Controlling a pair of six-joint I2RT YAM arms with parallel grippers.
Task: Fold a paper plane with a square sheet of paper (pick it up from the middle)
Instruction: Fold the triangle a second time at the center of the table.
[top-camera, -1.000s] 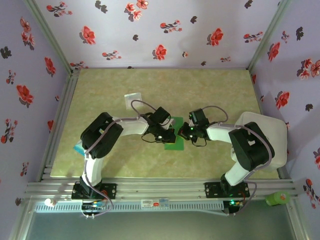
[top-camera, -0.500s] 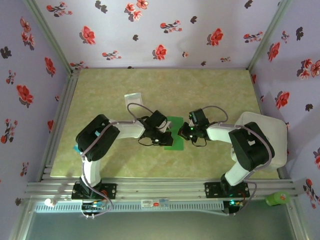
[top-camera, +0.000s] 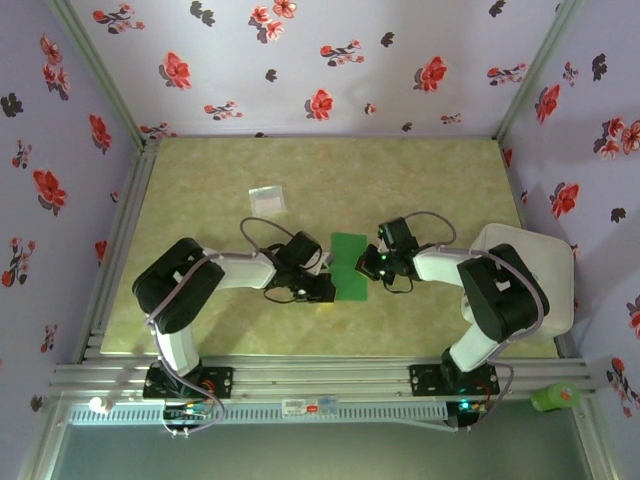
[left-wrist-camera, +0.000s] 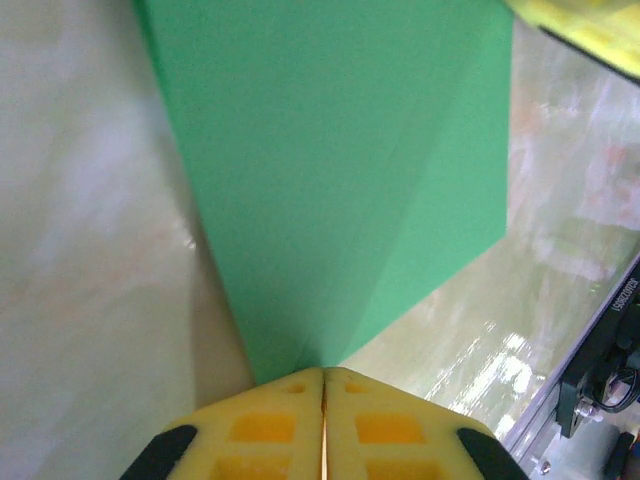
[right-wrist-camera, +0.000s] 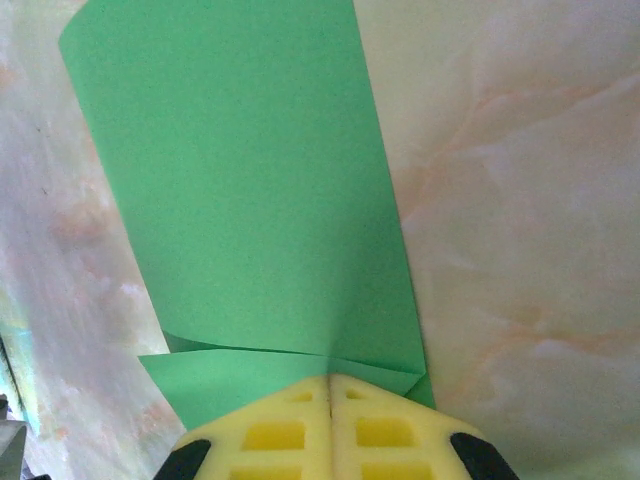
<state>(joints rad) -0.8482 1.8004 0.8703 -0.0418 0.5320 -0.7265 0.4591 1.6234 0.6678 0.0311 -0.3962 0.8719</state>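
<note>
Floral walls, marble-look worktop (top-camera: 200, 190), green paper (top-camera: 348, 262) sits mid-worktop between the arms, left claw (left-wrist-camera: 322, 385) slides along its edge, right claw (right-wrist-camera: 328, 388) is clamped on a folded edge. Looks like an early fold; next needs edges lined up, then a crease pressed

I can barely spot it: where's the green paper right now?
Seen from above, the green paper sits mid-table, pinched by the right claw, with the left claw sliding along its edge.
</note>
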